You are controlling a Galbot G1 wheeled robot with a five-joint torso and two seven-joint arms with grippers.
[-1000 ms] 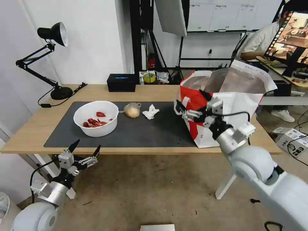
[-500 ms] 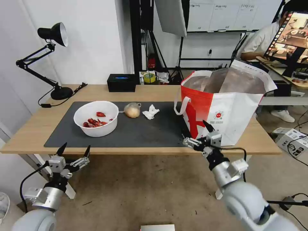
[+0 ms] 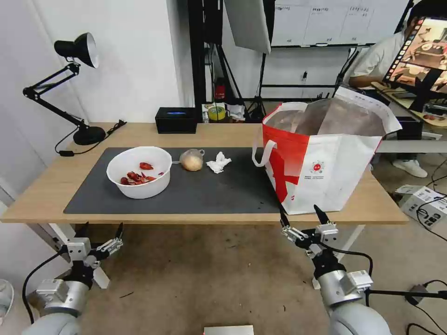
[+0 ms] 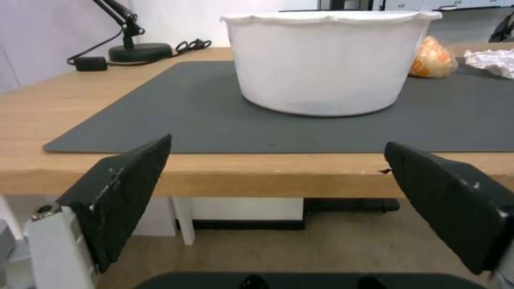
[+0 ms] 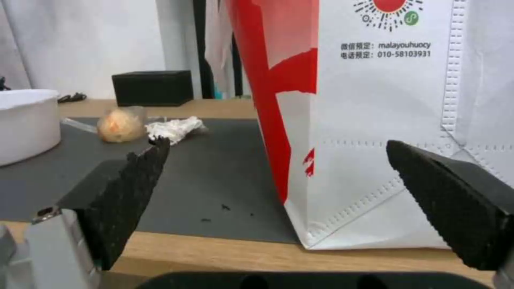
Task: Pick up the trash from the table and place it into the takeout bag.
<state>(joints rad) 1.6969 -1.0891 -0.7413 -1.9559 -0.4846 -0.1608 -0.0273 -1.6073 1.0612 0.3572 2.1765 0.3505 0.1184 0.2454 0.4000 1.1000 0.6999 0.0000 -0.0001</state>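
On the dark mat (image 3: 209,195) of the light-wood table (image 3: 56,181) stand a white bowl (image 3: 138,171) (image 4: 327,60) with red scraps, a small clear bag with a tan lump (image 3: 192,159) (image 5: 119,125) and a crumpled white napkin (image 3: 218,163) (image 5: 172,128). The red-and-white takeout bag (image 3: 321,163) (image 5: 375,100) stands open at the table's right end. My left gripper (image 3: 100,229) (image 4: 278,184) is open below the table's front edge, before the bowl. At the edge in front of the bag, my right gripper (image 3: 301,216) (image 5: 278,188) is open and empty.
A black desk lamp (image 3: 74,83) stands at the table's back left and a black box (image 3: 176,119) at the back edge. White table legs (image 3: 333,260) stand near my right arm. Boxes and cables lie on the floor to the right.
Both arms have dropped and drawn back. The right gripper went from beside the bag's front corner down to the table edge; the left gripper sank lower too. The trash and bag stayed put.
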